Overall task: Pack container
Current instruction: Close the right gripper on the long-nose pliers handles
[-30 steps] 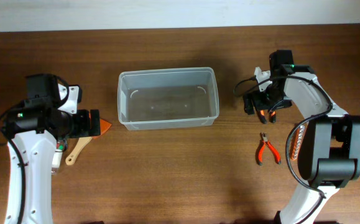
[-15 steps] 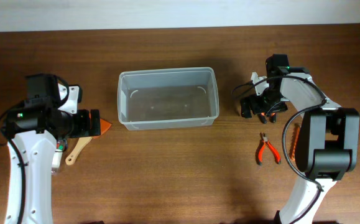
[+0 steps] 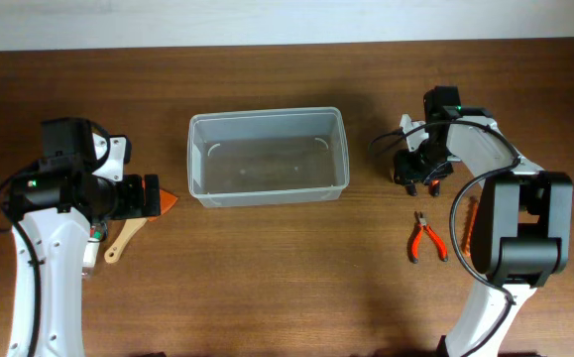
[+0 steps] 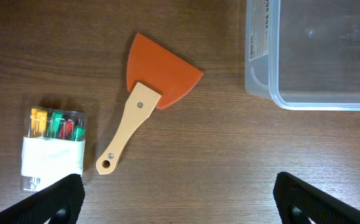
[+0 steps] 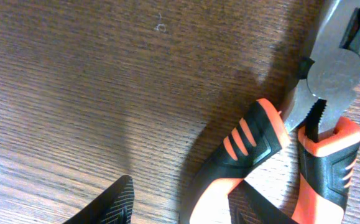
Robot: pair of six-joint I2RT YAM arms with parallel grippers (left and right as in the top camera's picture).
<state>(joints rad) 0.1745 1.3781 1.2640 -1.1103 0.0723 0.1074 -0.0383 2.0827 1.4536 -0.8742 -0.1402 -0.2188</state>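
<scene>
Right gripper (image 3: 415,167) has dropped slightly toward the table over the last second; the left arm has not moved. It hangs low over orange-and-black pliers (image 5: 257,137) lying flat on the table (image 3: 287,288). Both of its fingertips (image 5: 110,206) show, near a handle; it stands partly open and grips nothing yet. Left gripper (image 4: 183,199), near the left edge, is spread wide and holds nothing. Ahead of it lie a scraper (image 4: 148,106) and a box (image 4: 52,146) of coloured pieces. The container (image 3: 267,198) sits upright mid-table, nearer the far edge. Second pliers (image 3: 425,241) lie apart from the right gripper, toward the near edge.
</scene>
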